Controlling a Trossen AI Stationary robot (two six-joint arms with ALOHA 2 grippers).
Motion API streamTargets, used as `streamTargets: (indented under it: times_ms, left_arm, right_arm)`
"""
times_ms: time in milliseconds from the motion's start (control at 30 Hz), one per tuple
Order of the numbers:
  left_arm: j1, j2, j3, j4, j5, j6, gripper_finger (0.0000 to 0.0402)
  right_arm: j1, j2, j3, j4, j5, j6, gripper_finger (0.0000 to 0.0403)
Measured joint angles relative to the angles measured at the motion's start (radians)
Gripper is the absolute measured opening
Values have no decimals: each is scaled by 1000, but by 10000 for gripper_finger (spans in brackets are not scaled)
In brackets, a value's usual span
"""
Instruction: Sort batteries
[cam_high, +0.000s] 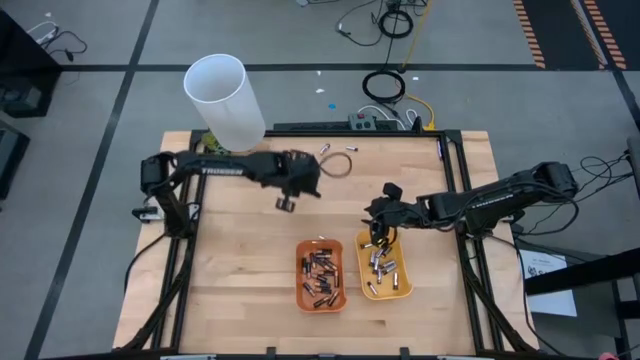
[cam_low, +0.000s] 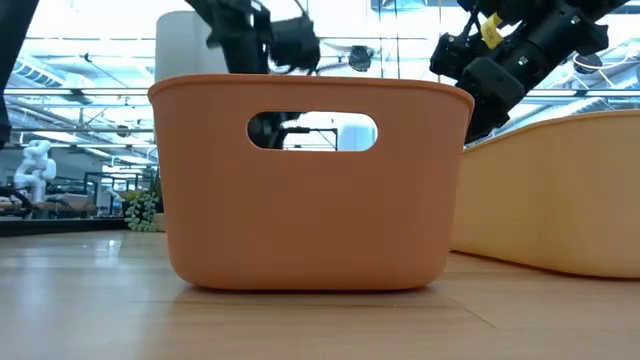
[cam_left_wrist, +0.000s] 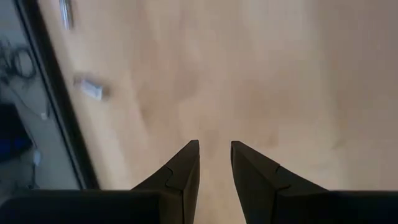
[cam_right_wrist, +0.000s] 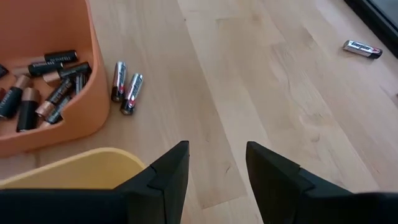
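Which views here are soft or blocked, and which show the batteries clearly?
Left wrist view: smeared with blur; the loose items on the table cannot be identified. Low view: the orange tray fills the frame and hides its contents, with bright windows behind. Right wrist view: sharp, two silvery batteries readable beside the tray. High view: evenly lit, but the cells are tiny.

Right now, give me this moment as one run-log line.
left end effector open, empty, over bare table | right end effector open, empty, by yellow tray | two silver batteries loose beside orange tray
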Motion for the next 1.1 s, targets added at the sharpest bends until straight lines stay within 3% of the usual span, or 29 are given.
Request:
streamTargets:
  times_ms: [333, 500, 633, 867, 1100]
  left_arm:
    - [246, 12, -14, -97, 0, 116, 103]
    - [320, 68, -14, -99, -3, 272, 103]
    - [331, 136, -14, -105, -32, 329, 119]
    - [318, 225, -14, -84, -181, 439, 189]
    - [319, 248, -14, -84, -130, 471, 207]
  right_arm:
    - [0, 13, 0, 8, 3, -21, 150]
    - [0, 13, 0, 35, 2, -36, 150]
    - [0, 12, 0, 48, 1, -40, 150]
    - [0, 12, 0, 47, 0, -40, 150]
    - [0, 12, 0, 47, -2, -40, 150]
